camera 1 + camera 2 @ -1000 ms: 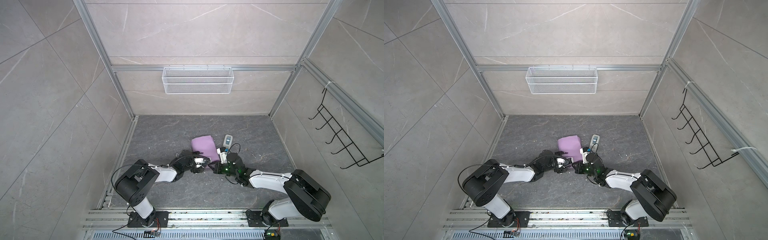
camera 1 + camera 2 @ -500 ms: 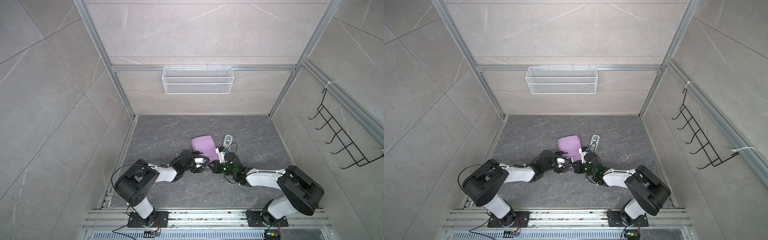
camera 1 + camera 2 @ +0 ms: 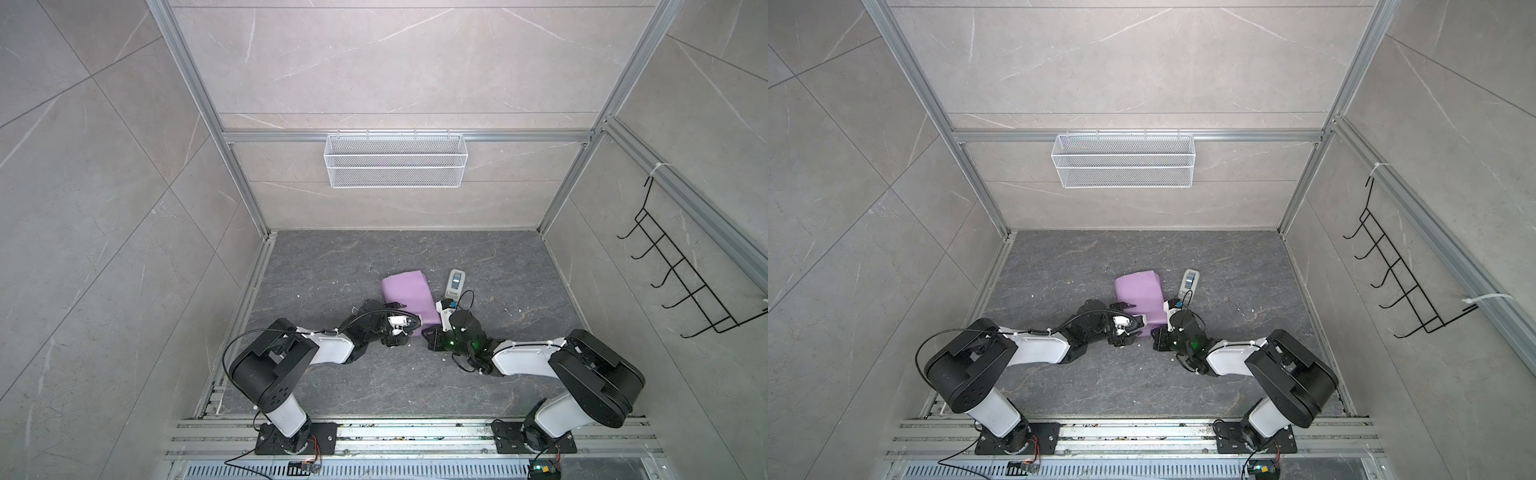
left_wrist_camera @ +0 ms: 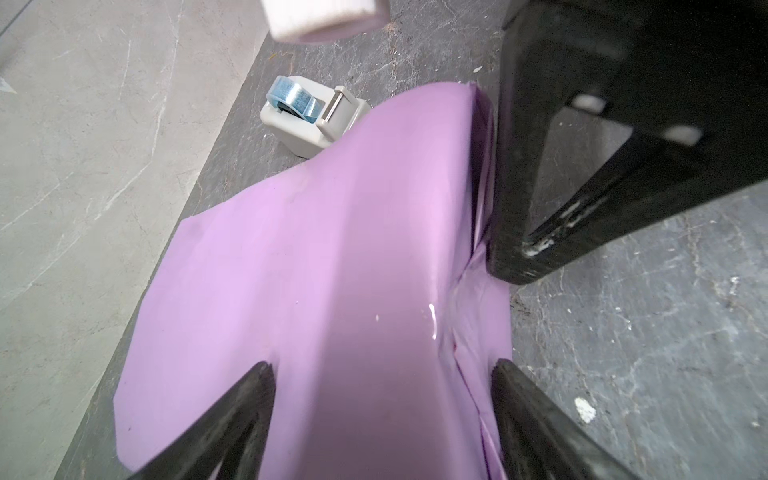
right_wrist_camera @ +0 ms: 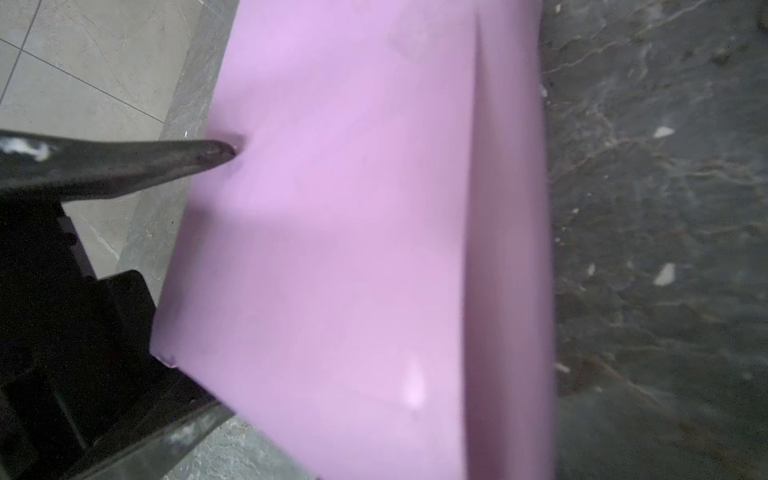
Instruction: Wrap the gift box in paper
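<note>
The paper lies lilac side out, folded into a flat parcel on the dark floor. The gift box is hidden under it. My left gripper is open, with its fingers spread over the parcel's near end and the paper's top face between them. In both top views it sits at the parcel's near left corner. My right gripper is shut, and its tip touches the creased end fold beside the left gripper. Its own fingers are out of the right wrist view, where the paper fills the middle.
A grey-white tape dispenser with a blue roll stands just right of the parcel's far end. A white wire basket hangs on the back wall and a black hook rack on the right wall. White crumbs dot the floor.
The right arm's elbow has swung a little to the left, while its gripper has stayed at the parcel's near end. The left arm has not visibly moved.
</note>
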Robot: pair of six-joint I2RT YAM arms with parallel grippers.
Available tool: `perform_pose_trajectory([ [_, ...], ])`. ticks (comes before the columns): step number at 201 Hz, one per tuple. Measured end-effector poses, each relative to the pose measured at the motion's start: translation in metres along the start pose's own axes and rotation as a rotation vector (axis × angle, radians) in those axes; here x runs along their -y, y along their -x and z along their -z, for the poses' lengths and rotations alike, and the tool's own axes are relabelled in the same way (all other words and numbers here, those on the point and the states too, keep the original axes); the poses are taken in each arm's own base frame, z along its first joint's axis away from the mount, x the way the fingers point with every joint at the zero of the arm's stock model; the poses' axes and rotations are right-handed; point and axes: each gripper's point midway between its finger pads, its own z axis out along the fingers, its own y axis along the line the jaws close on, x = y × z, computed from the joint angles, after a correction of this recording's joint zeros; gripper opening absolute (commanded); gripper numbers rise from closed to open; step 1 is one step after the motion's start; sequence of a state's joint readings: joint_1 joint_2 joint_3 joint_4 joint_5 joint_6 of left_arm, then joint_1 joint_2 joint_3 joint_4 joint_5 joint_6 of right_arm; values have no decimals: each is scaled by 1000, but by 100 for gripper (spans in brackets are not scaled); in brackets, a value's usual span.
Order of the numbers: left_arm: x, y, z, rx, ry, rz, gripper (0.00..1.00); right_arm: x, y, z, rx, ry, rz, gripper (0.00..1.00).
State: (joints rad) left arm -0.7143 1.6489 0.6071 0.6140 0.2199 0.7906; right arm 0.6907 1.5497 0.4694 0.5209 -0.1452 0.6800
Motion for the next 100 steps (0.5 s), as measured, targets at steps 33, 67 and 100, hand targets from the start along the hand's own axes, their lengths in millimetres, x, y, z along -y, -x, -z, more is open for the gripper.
perform_pose_trajectory([
  [33,1,1,1,3,-8,25,91,1,-7,15,-21,10,30,1],
  [67,1,11,9,28,-27,67,92,-23,13,47,35,79,105,7],
  [100,-11,33,24,84,-1,103,92,-42,30,61,49,119,148,14],
])
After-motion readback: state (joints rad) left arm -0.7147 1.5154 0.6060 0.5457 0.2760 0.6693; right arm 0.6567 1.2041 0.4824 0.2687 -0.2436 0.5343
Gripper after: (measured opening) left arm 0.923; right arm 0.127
